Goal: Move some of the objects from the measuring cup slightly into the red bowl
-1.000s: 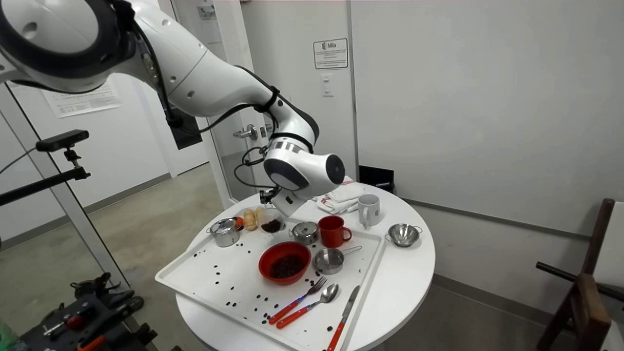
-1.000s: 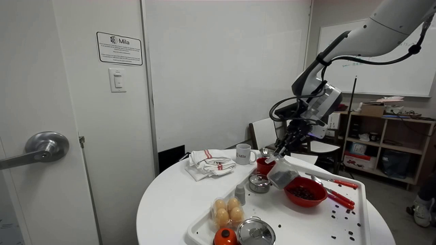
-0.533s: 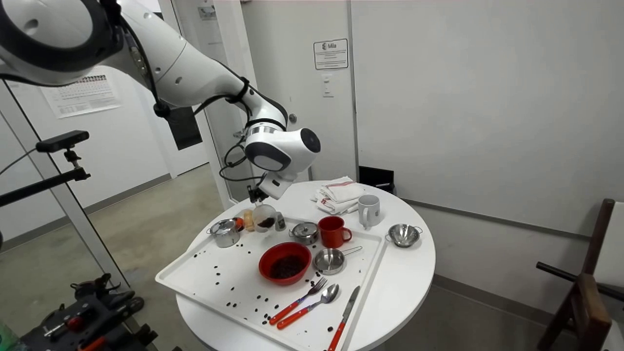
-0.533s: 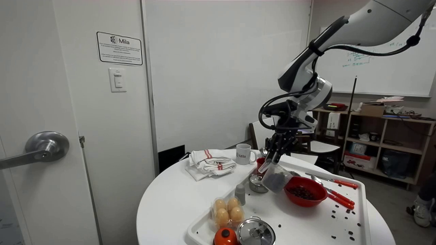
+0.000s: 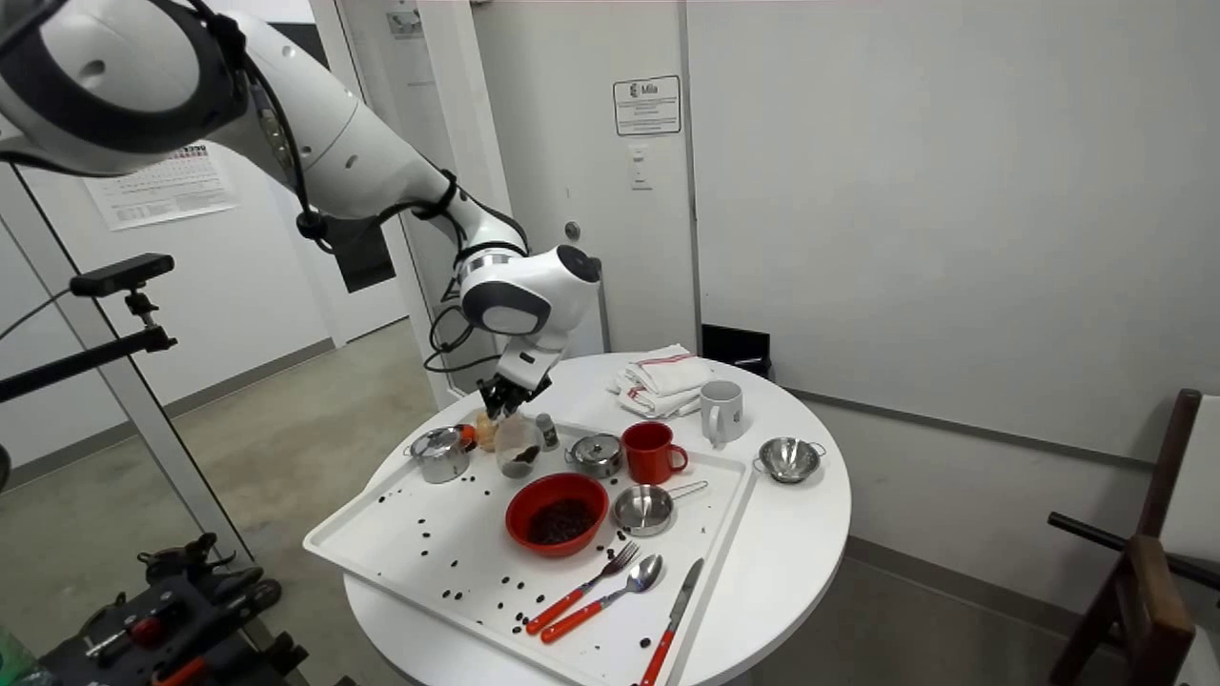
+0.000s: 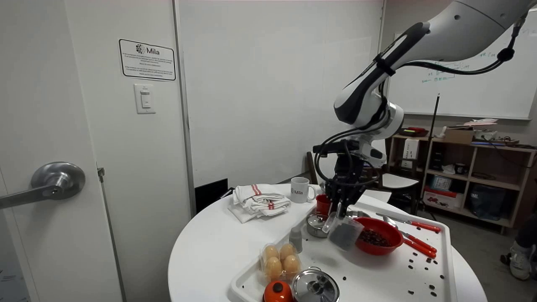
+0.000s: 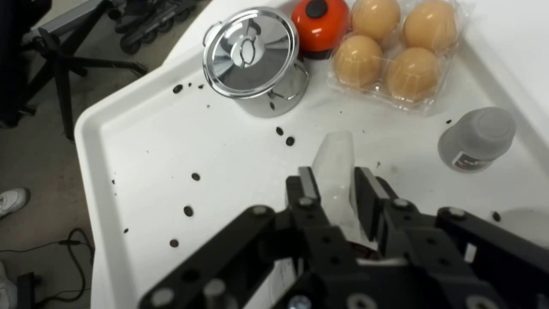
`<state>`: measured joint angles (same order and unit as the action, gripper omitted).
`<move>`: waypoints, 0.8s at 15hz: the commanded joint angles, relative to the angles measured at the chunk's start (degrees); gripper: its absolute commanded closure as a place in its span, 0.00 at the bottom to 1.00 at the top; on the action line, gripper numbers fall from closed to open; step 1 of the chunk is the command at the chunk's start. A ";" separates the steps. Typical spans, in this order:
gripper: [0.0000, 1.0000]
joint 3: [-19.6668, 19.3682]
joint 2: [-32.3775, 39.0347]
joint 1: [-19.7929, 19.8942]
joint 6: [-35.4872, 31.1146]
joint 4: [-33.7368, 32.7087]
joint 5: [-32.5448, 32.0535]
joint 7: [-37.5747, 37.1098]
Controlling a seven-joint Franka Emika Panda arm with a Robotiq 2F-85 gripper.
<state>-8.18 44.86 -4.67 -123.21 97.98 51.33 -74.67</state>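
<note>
Pincer (image 7: pixel 336 189) has hold of the clear cup (image 6: pixel 345 235) by its handle (image 7: pixel 335 156), cup tipped a little, some dark bits (image 5: pixel 524 455) inside. Red bowl (image 5: pixel 556 487) is on the tray (image 5: pixel 391 534) near the cup, pile of dark bits in there too. Loads more strewn over the tray, and a small pan (image 5: pixel 643 516) sits just beside the bowl. Can't tell if cup touches tray.

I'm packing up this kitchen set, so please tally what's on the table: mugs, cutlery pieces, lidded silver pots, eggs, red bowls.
Red mug and pale mug: 2 mugs
Fork, spoon and knife: 3 cutlery pieces
Taller pot and shorter pot: 2 lidded silver pots
Eggs: 4
Red bowl: 1
Total: 12
</note>
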 commanded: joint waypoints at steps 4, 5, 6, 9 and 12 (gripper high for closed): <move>0.89 1.95 3.43 -2.24 -6.56 -1.68 -8.35 -6.19; 0.89 2.24 3.72 -2.42 -7.16 -1.68 -9.32 -6.76; 0.89 2.50 3.97 -2.51 -7.58 -1.77 -10.21 -7.37; 0.89 3.39 4.40 -2.43 -8.75 -1.78 -12.04 -9.19; 0.40 4.14 4.25 -1.96 -9.23 -1.66 -13.06 -10.55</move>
<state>-5.01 48.44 -7.06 -131.03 97.10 40.40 -82.58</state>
